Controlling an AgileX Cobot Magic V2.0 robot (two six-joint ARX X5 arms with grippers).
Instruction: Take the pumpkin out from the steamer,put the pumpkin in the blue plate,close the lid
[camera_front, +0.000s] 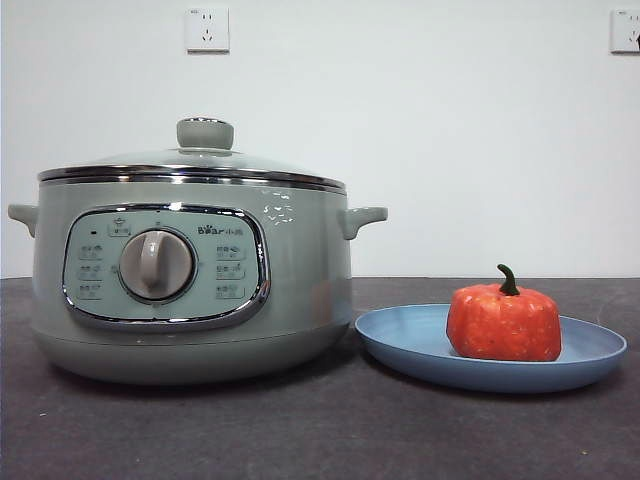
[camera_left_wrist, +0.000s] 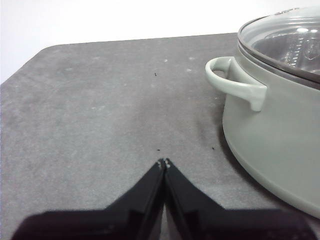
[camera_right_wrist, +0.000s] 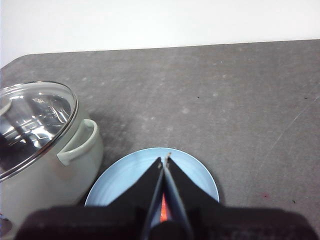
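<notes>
Orange-red, the pumpkin (camera_front: 504, 322) sits in the plate (camera_front: 400, 338) beside the steamer (camera_front: 190, 300) (lid (camera_front: 195, 160) on); we see both grippers (camera_left_wrist: 164, 162) (camera_right_wrist: 165, 158) pressed together, empty.

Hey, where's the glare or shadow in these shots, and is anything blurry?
Front view: sharp; glare streaks on the steamer wall by its handle, soft shadow under the blue plate. Left wrist view: bright reflections on the lid, dark shadow at the pot's base. Right wrist view: lid glare again; the pumpkin mostly hidden behind the right gripper.
</notes>
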